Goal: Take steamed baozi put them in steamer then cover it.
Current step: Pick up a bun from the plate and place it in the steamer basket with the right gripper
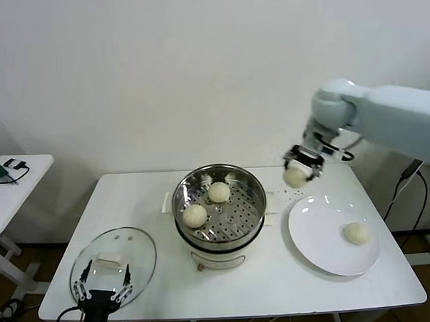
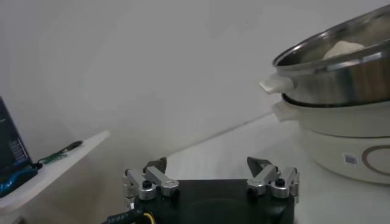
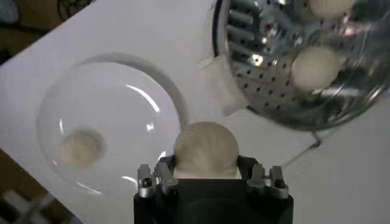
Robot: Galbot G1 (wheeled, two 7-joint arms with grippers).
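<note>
Head view shows the right end effector pinching a baozi above the bench, short of the steamer; released early, it misses. Left end effector waits spread.

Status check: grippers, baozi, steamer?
Right gripper shut on baozi, airborne between plate and steamer. Left gripper open, over lid. Two baozi in steamer, one on plate.
</note>
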